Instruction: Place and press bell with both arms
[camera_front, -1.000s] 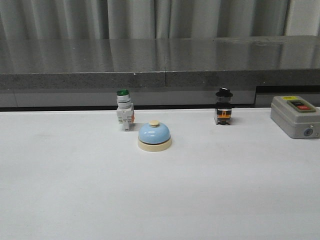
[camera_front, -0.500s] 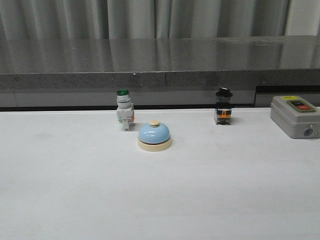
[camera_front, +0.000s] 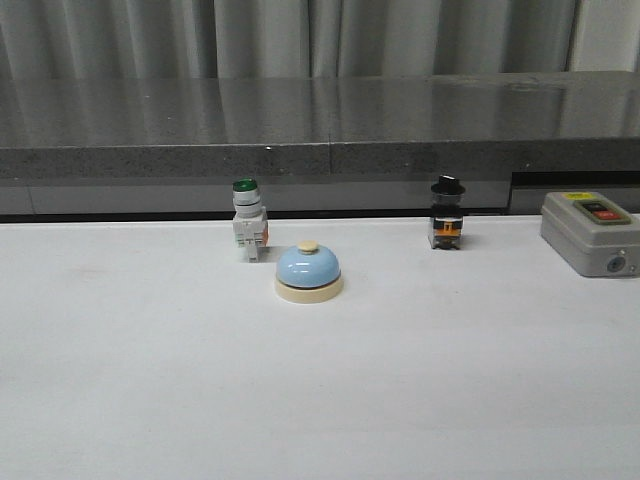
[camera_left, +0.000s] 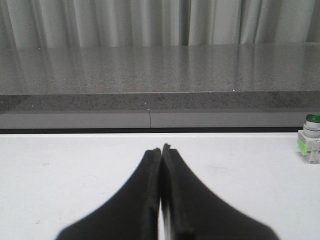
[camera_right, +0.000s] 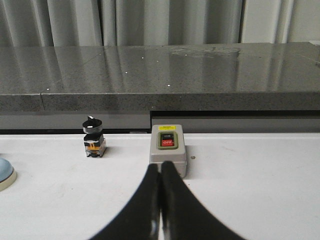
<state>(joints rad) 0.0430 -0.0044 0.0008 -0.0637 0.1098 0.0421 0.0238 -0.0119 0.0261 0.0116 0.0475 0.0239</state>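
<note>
The light-blue bell with its cream base and knob stands on the white table a little left of centre in the front view. Its edge also shows at the border of the right wrist view. Neither arm appears in the front view. My left gripper is shut with nothing between its fingers, low over bare table, with the bell out of its view. My right gripper is shut and empty too, its tips in front of the grey switch box.
A green-capped white push-button switch stands just behind and left of the bell, also seen as. A black-capped switch stands at the back right. The grey switch box sits at the far right. A dark stone ledge runs along the table's back.
</note>
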